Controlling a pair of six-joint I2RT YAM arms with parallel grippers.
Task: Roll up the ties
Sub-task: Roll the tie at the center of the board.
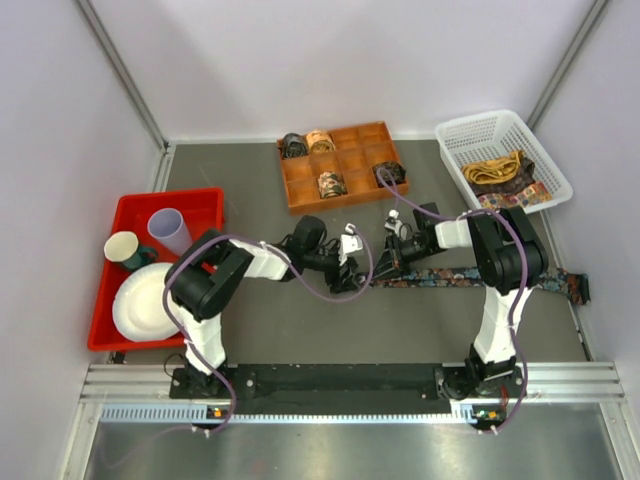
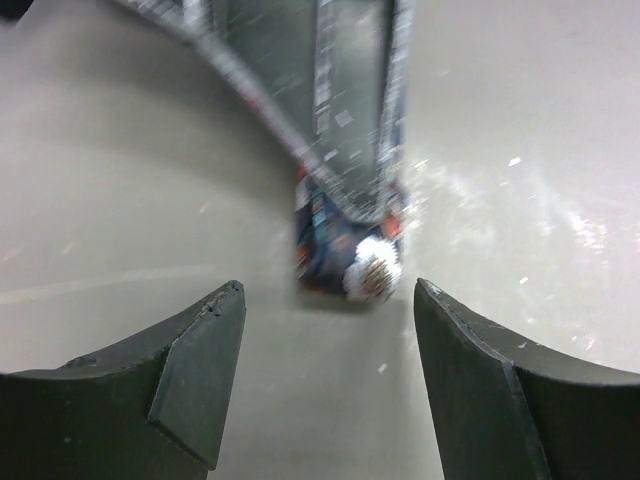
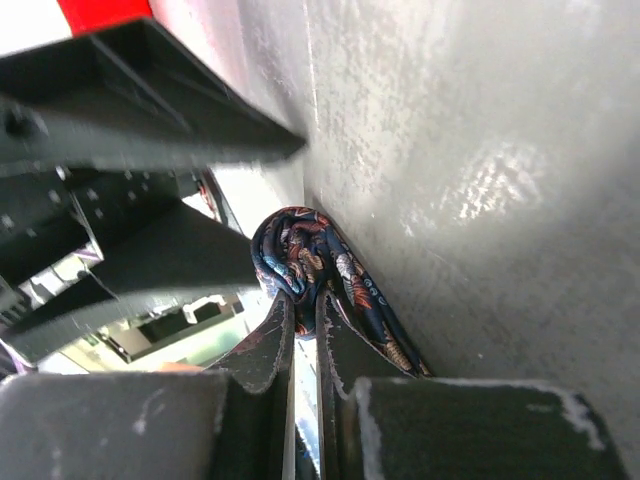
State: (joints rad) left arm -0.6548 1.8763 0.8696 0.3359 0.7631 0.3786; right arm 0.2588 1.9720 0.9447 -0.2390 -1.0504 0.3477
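A dark floral tie [image 1: 470,277] lies flat across the table, running right from the grippers. Its left end is wound into a small coil [image 3: 300,250], which my right gripper [image 3: 303,300] pinches shut; the gripper also shows in the top view [image 1: 383,264]. In the left wrist view the coil [image 2: 345,258] is blurred, just ahead of my left gripper [image 2: 328,290]. That gripper is open and empty, its fingers either side of bare table. In the top view the left gripper [image 1: 347,268] faces the right one closely.
A wooden divided box [image 1: 340,162] at the back holds several rolled ties [image 1: 331,184]. A white basket [image 1: 470,128] at back right holds loose ties [image 1: 500,172]. A red tray [image 1: 135,210] at left holds cups and plates. Purple cables loop off both arms.
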